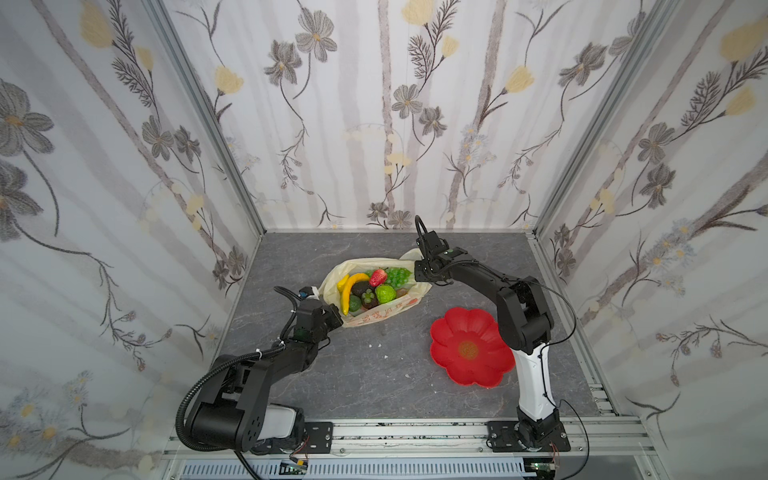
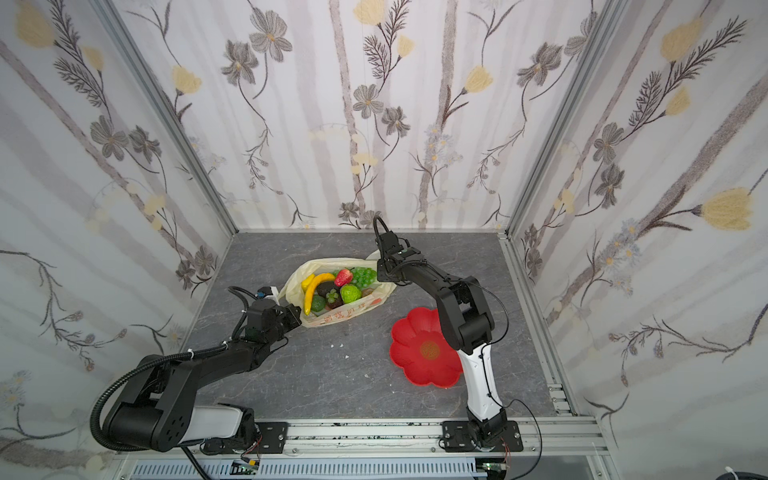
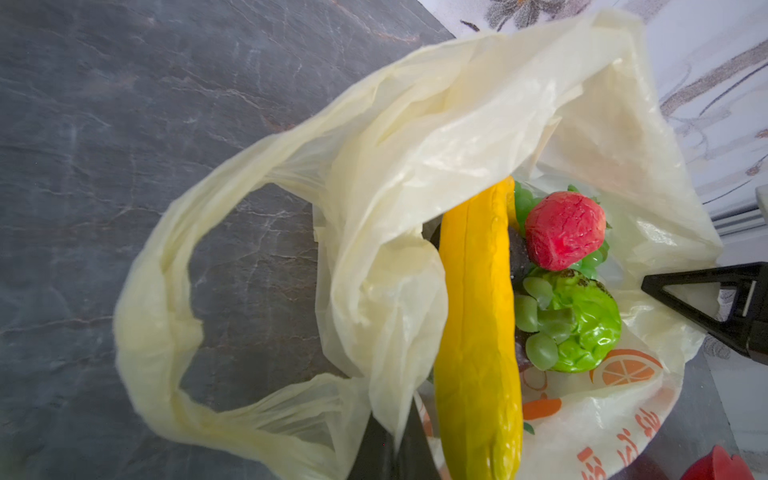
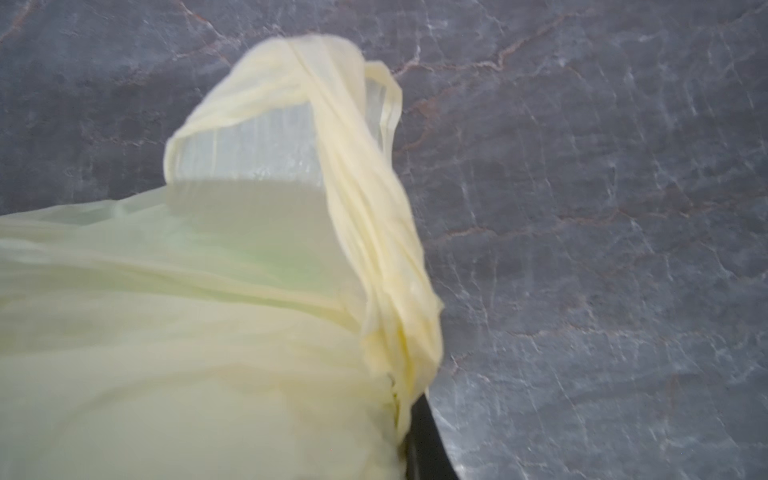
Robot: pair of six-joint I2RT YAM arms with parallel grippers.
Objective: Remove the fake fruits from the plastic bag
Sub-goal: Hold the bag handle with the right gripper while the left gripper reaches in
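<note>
**Both top views and both wrist views.** We see the plastic bag [image 1: 374, 313] [image 2: 336, 316] lying on the grey table [image 1: 374, 374], stretched between the two pincers with its mouth spread upward.

The left pincer [image 1: 334, 316] is pressed together on the bag's rim at the end nearest it. In the left wrist view the film is caught between its dark fingers [image 3: 374, 457], and a loop handle hangs free to one side of them.

The right pincer [image 1: 419, 272] meets the bag at the opposite end. In the right wrist view only one finger [image 4: 424, 440] shows. The film gathers into tight creases against it and covers the other, so we read this pincer as pinching the bag too.

The fake fruits [image 1: 370, 289] all sit inside the bag, between the pincers:
- **Nearest the left pincer:** the banana [image 1: 351, 286] and the avocado [image 1: 354, 303].
- **Midway:** the mangosteen [image 1: 368, 297] and the custard apple [image 1: 385, 294].
- **Nearest the right pincer:** the strawberry [image 1: 377, 277] and the grape bunch [image 1: 398, 276], with the grapes just beside its tips.

In the left wrist view the banana [image 3: 478, 311] runs straight away from the left pincer. The strawberry [image 3: 563, 228] and custard apple [image 3: 582, 324] lie between it and the right pincer's finger [image 3: 685, 299].

The red flower-shaped plate [image 1: 453, 332] lies apart from the bag, nearer the arm bases than the right pincer and beside that arm.
</note>
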